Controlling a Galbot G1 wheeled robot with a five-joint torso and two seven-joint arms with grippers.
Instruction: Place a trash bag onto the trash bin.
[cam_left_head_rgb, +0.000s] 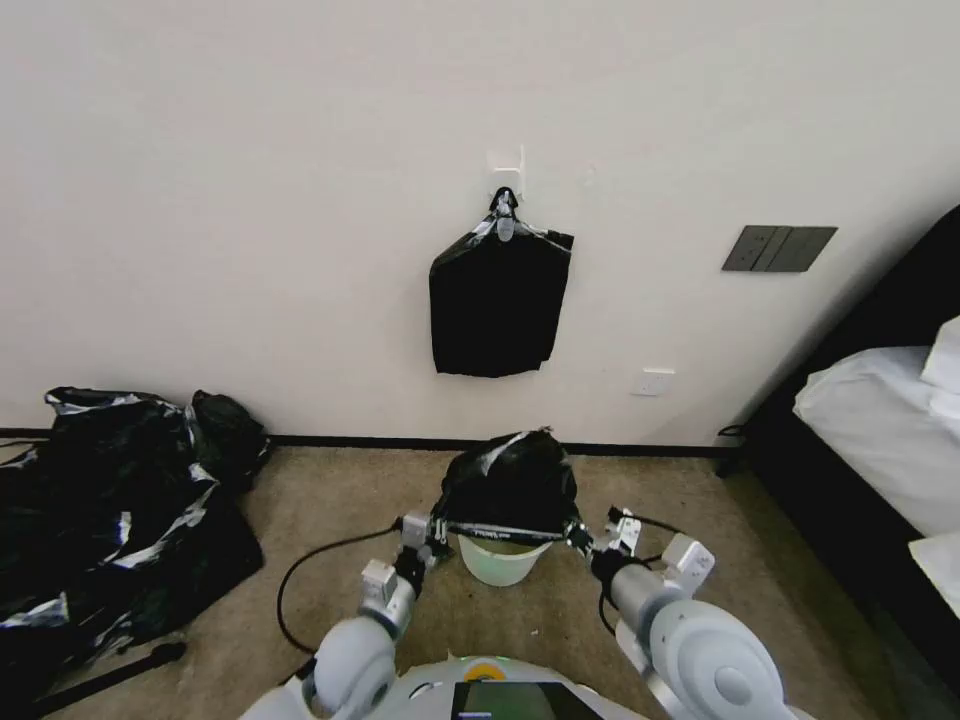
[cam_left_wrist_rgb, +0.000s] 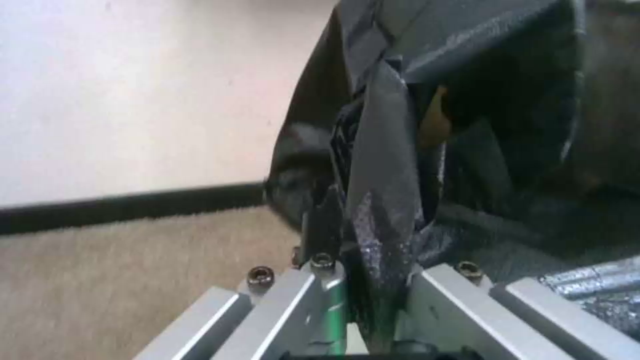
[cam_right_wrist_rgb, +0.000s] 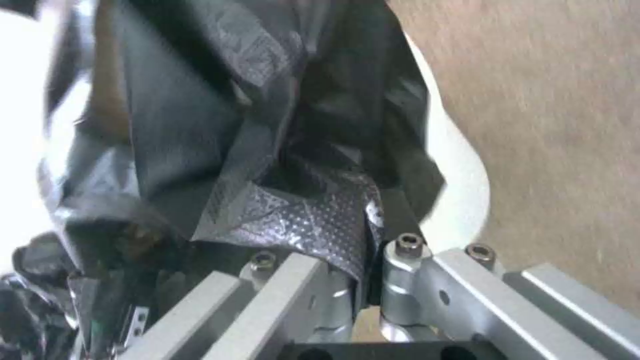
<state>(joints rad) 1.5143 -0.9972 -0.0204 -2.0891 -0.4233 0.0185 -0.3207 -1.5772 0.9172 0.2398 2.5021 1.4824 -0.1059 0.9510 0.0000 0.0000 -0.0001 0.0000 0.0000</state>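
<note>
At lower centre of my head view, the left gripper and right gripper each clamp an edge of the trash bag, stretched taut (billowing upward) just above the trash bin on carpet.

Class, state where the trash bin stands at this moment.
In the head view the trash bin stands on the carpet straight ahead, between the left gripper and right gripper, under the trash bag they hold.

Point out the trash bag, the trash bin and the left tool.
trash bag (cam_left_head_rgb: 512, 478): head view, bulging top.
trash bin (cam_left_head_rgb: 497, 566): head view, pale front wall.
left tool (cam_left_head_rgb: 432, 527): head view, tips pinching the bag's edge.
</note>
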